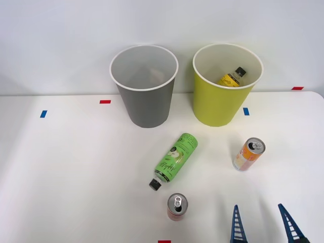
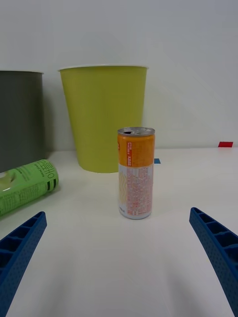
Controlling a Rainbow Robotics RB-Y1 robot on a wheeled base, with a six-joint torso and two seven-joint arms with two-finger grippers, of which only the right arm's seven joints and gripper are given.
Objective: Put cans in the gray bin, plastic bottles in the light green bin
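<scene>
An orange and white can [image 1: 248,154] [image 2: 135,172] stands upright on the white table, in front of the light green bin [image 1: 226,85] [image 2: 103,116]. My right gripper [image 1: 262,215] [image 2: 119,257] is open near the table's front edge, a short way before this can and apart from it. A red can [image 1: 176,206] stands upright to the gripper's left. The green-labelled bottle [image 1: 173,160] [image 2: 24,185] lies on its side in the middle, black cap toward me. A yellow-labelled bottle [image 1: 232,77] lies inside the light green bin. The gray bin [image 1: 145,86] [image 2: 20,119] stands left of it.
Small tape marks dot the table [image 1: 66,172]: blue ones [image 1: 43,114] [image 1: 246,111] and red ones [image 1: 105,102] [image 1: 297,88] [image 1: 164,241]. A white wall rises just behind the bins.
</scene>
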